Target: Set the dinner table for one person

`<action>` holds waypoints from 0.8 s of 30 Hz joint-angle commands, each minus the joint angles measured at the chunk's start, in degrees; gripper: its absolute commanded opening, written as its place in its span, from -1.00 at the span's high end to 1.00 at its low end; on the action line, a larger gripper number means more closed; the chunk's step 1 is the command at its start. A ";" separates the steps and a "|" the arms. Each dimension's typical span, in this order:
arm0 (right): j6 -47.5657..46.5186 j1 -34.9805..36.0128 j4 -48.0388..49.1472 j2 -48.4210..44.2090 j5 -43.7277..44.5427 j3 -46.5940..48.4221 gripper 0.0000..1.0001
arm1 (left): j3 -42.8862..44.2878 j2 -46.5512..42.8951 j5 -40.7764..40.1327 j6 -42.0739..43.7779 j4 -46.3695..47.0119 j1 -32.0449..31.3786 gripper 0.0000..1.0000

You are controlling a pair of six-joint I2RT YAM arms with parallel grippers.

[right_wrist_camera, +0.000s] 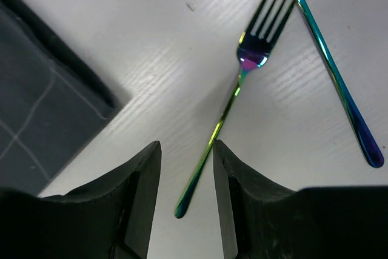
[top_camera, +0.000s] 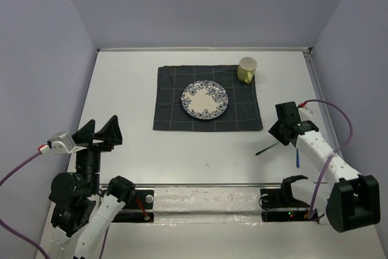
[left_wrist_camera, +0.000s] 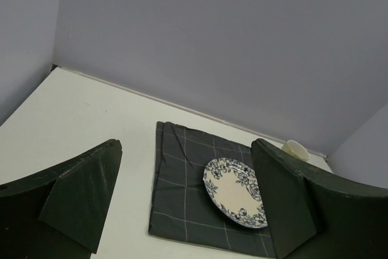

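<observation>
On the white dinner table (top_camera: 121, 89) lies a dark grey checked cloth (top_camera: 207, 99) with a blue-patterned plate (top_camera: 205, 99) on it and a yellow-green cup (top_camera: 247, 69) at its far right corner. To the right of the cloth, an iridescent fork (right_wrist_camera: 242, 77) lies flat on the table beside an iridescent spoon (right_wrist_camera: 336, 83). My right gripper (right_wrist_camera: 186, 147) hovers low over the fork's handle end, open, with the handle between its fingers and not clamped. My left gripper (top_camera: 103, 133) is wide open and raised at the near left, holding nothing.
Grey walls close the table on three sides. The cloth's near right corner (right_wrist_camera: 36, 89) lies just left of the right gripper. From the left wrist I see the plate (left_wrist_camera: 233, 189), the cloth (left_wrist_camera: 182, 192) and the cup (left_wrist_camera: 295, 148) farther off.
</observation>
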 commanded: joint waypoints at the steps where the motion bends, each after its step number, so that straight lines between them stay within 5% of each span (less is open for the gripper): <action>1: 4.90 -0.53 -2.78 1.82 0.78 -0.89 0.09 | 0.59 -10.29 -2.87 0.29 1.34 -2.45 -0.98; 24: 3.59 -5.09 6.36 10.61 0.26 -4.14 0.33 | 0.51 -10.47 -2.87 0.73 1.43 -5.19 -0.98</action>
